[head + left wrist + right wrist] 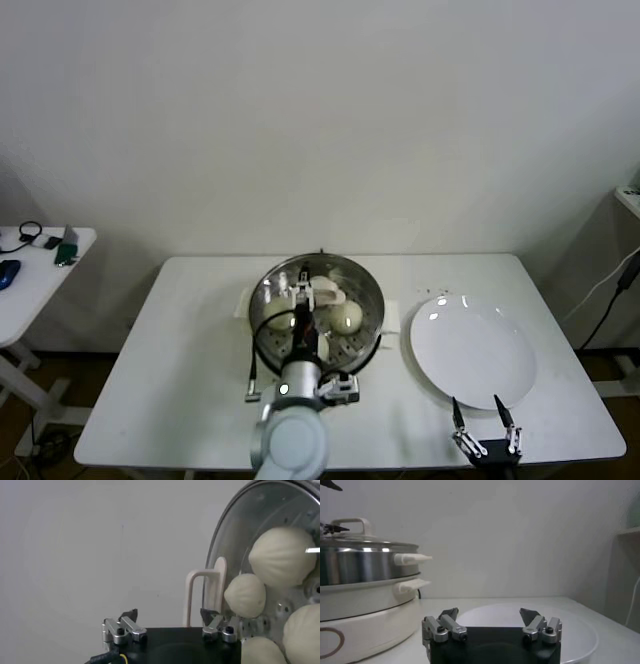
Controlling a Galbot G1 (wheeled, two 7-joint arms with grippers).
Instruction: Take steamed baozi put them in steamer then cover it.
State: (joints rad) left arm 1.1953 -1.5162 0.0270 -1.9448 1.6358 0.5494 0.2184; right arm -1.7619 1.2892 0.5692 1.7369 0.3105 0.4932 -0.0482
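On the table (150,380), the steamer (268,345) holds the steamed baozi (282,555) under the cover (235,540). My left pincer (170,621) gapes wide around its handle (202,592); I should lift straight clear. My right pincer (490,621) idles wide by the plate (480,365).

Both grippers — left (300,293), right (487,428) — open-fingered

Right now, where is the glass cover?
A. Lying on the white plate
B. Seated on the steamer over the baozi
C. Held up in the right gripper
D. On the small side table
B: the cover sits on the steamer with baozi visible beneath the glass; the plate is bare.
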